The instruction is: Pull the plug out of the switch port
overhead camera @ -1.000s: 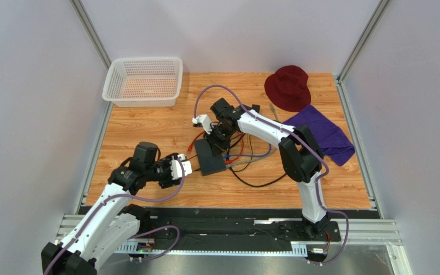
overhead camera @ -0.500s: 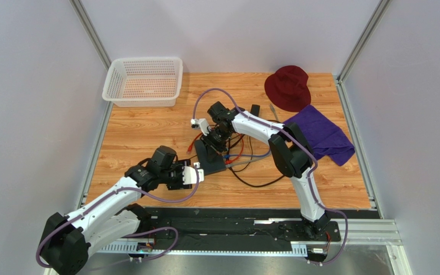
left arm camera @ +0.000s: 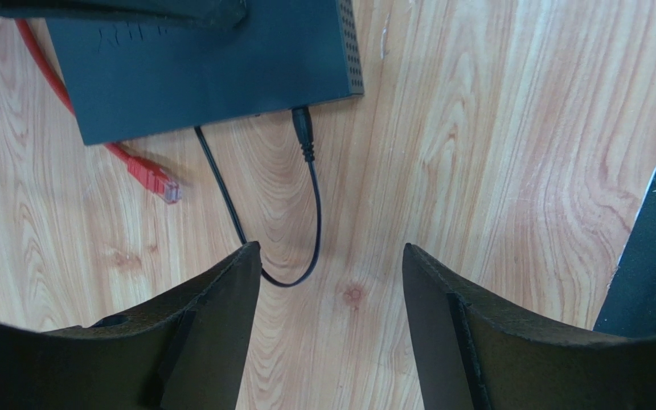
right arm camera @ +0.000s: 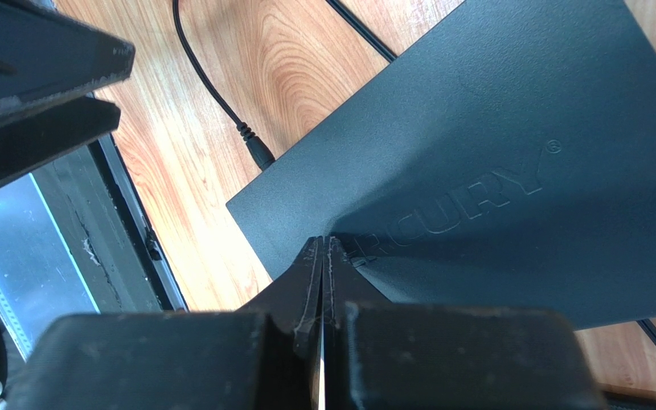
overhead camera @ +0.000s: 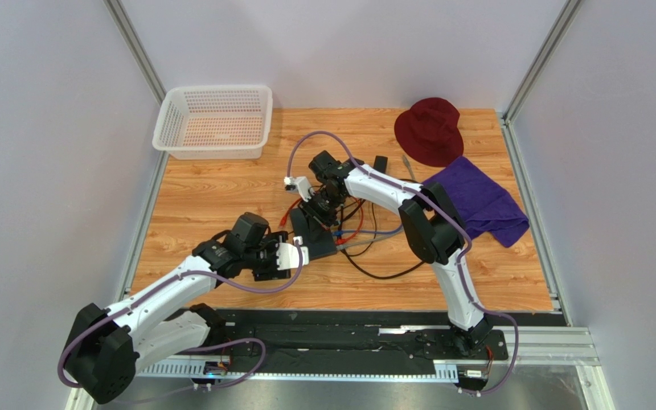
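Though agape, left pincer near plug

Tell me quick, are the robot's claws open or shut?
Left gripper: open, empty, short of the black plug.
Right gripper: shut, holding nothing, tips on the switch.

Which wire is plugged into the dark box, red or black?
The black wire: its plug sits in the dark box's edge. The red wire's end lies loose on the wood.

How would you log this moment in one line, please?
left gripper: open, facing black plug | right gripper: shut, tips on switch | plug: inserted in switch edge
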{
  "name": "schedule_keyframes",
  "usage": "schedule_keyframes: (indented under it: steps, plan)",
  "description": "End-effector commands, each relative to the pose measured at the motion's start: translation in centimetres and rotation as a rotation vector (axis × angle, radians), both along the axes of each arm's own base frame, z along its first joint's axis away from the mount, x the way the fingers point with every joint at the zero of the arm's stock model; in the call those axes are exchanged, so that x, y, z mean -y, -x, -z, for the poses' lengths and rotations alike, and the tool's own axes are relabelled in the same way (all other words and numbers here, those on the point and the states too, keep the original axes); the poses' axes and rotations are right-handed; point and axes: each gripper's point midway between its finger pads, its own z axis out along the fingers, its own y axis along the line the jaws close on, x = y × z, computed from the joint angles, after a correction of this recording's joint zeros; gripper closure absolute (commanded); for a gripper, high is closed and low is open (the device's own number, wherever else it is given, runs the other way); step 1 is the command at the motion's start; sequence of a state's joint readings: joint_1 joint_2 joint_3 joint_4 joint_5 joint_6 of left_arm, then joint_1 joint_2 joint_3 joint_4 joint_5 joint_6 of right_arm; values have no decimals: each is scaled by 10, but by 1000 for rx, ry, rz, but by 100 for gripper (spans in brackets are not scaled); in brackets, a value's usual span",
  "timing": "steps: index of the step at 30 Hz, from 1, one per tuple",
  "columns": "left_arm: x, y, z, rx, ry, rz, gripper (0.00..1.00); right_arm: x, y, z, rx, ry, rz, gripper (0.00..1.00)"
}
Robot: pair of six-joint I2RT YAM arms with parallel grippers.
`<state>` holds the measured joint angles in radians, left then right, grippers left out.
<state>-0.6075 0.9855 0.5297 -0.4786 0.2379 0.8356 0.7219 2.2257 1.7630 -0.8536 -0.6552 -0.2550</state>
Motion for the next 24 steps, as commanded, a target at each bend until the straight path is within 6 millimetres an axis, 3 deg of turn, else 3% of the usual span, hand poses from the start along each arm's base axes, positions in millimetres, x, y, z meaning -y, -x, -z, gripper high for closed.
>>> schedule_keyframes:
  steps: [1,10,16,24]
  plan:
    - [10,7,-3,16,40,86,30,11,-24,23,66,65,28,100]
    - [33,-7,-17,86,105,143,42,13,-44,19,76,49,77,100]
    - [37,-22,4,14,23,114,47,5,-60,7,99,19,114,100]
    - [45,-35,10,4,18,91,52,13,-62,14,117,49,118,100]
